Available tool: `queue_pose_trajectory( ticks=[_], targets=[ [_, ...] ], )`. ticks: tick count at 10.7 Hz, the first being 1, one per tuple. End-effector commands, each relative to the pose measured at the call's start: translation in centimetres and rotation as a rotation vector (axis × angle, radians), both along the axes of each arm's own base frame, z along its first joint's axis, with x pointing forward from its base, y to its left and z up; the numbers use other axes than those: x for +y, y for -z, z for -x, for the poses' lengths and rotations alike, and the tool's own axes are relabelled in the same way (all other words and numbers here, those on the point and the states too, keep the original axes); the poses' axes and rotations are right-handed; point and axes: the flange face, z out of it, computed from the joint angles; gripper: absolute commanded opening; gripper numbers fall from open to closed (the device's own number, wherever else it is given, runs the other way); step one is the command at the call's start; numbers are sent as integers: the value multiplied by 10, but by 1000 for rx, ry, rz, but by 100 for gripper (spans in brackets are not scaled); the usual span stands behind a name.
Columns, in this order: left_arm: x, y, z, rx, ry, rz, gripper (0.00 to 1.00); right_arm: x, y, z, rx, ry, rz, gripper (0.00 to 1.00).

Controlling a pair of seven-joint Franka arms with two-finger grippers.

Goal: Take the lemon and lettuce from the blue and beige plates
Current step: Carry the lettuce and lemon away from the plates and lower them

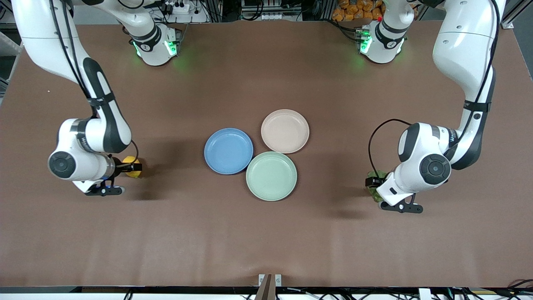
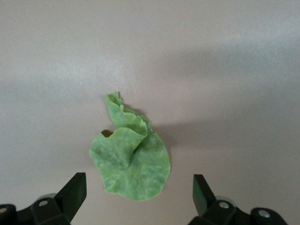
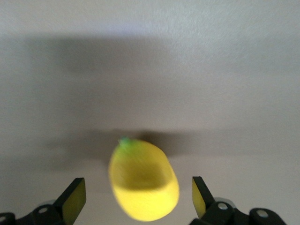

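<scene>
Pale mint-green plate [image 1: 271,176] flat on the brown table [image 1: 266,233], round, shallow, rimmed, nothing on it; sits near table centre, the plate nearest the front camera; its rim looks to touch or almost touch two neighbouring plates, can't tell which; orange objects [image 1: 354,9] heaped off the table's top edge, toward the left arm's end; cables and a power strip [image 1: 177,8] along that same edge; small metal bracket [image 1: 269,280] at mid bottom edge of the table
</scene>
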Motion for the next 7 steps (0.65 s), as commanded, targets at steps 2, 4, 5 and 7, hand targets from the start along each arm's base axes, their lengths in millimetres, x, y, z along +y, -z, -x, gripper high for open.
queue_pose_trajectory(
  ticks=[2,4,5,7],
  targets=[
    [-2,-11,51,24,12,-23,100,-3,-57,-21,38,12,-28,100],
    [3,-30,84,20,17,-36,100,-4,-84,-30,38,8,-27,100],
    [9,-48,99,9,4,-30,100,-3,-94,-32,40,5,-21,100],
    [9,-101,112,-34,-46,20,100,-8,-121,-32,51,8,-18,100]
  ],
)
